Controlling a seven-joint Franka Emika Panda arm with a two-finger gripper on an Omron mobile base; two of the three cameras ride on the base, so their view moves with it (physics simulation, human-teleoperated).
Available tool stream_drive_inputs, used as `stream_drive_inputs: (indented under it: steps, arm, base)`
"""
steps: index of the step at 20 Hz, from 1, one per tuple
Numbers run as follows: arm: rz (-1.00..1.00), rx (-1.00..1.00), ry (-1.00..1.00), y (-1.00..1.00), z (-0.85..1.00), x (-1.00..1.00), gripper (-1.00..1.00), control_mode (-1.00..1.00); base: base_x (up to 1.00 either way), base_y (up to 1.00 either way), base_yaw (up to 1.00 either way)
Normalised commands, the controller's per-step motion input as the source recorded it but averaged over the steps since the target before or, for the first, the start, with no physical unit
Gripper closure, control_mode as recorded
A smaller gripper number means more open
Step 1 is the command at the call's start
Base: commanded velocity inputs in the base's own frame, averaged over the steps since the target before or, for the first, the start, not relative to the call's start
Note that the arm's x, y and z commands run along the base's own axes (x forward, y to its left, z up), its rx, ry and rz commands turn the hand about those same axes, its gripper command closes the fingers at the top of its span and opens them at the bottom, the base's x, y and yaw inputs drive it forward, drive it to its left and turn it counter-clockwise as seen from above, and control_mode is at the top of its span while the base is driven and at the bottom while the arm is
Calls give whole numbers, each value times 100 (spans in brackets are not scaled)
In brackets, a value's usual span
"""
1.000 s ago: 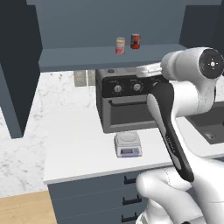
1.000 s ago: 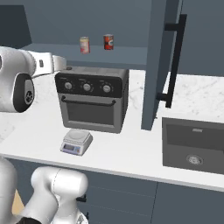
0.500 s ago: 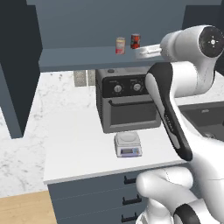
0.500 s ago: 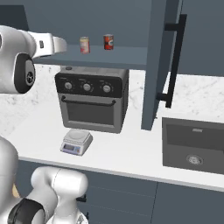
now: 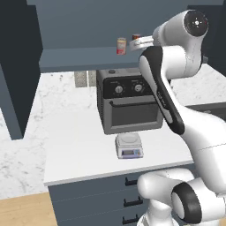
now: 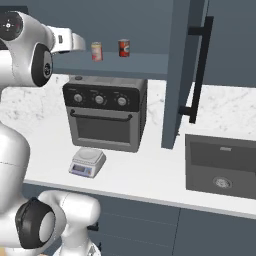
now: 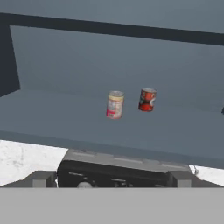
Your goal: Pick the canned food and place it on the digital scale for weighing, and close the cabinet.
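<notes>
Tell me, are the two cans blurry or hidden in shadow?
Hand view: the canned food and red can look soft-edged, evenly lit, with no glare. Right base view: sharper but small, labels unreadable, the cabinet shelf dim.

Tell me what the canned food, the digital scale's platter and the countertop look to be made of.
Canned food: probably metal under a matte paper-like cream and red label; pale, dull rim on top.
Digital scale: light grey, plastic-looking body; the round platter looks like brushed silver metal.
Countertop: smooth white stone or laminate, judging by its plain, even surface.
</notes>
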Motion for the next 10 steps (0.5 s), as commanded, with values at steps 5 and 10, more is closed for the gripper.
stream_drive_inputs:
  steps: [5,10]
  arm:
    - [0,0,4,7,-14,48,-100,-100]
    - [0,0,0,8,-21,39,-100,-100]
  base:
    - [0,0,0]
    - [0,0,0]
